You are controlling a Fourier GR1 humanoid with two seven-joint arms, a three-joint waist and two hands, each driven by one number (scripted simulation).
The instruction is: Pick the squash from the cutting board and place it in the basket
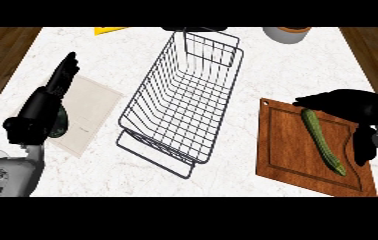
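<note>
A long green squash (323, 141) lies lengthwise on the brown wooden cutting board (288, 151) at the right. My right hand (345, 105) hovers over the board's far right corner, its fingers stretched out to the left just past the squash's upper end without closing on it. One finger (362, 146) hangs to the right of the squash. The wire basket (184, 96) stands in the middle of the counter, tilted in view, with nothing inside. My left hand (46, 104) rests open at the left, fingers pointing up.
A pale sheet (88, 111) lies on the marble counter under the left hand. A grey pot (286, 33) stands at the back right, and a yellow object (109, 30) peeks in at the back left. Wooden floor shows past both side edges.
</note>
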